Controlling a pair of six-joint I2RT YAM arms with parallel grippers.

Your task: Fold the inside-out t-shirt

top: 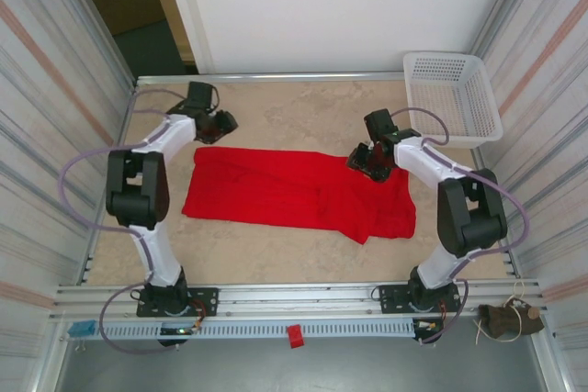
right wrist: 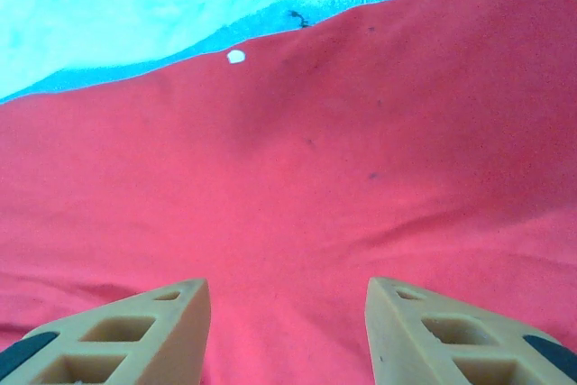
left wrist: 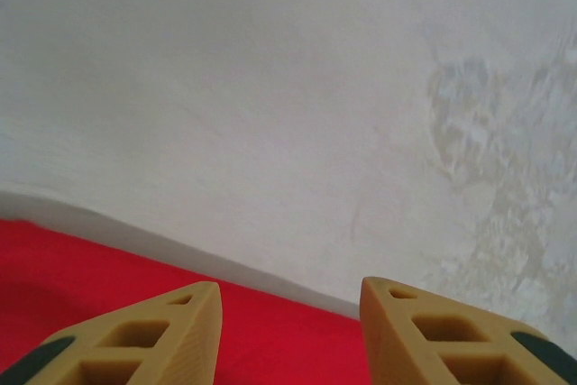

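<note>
Tan lattice fingers (left wrist: 171, 335) of my left gripper (left wrist: 288, 288) stand parted with nothing between them, right at the 10 o'clock corner of the bright red soft fabric t-shirt (top: 294, 192). It lies folded into a long strip mid-table on the beige mottled tabletop (top: 276, 259). I see my right gripper (right wrist: 287, 284) over its 2 o'clock edge, fingers likewise apart, gripping nothing. White plastic lattice basket (top: 452, 94) sits at 1 o'clock, apart from the cloth.
</note>
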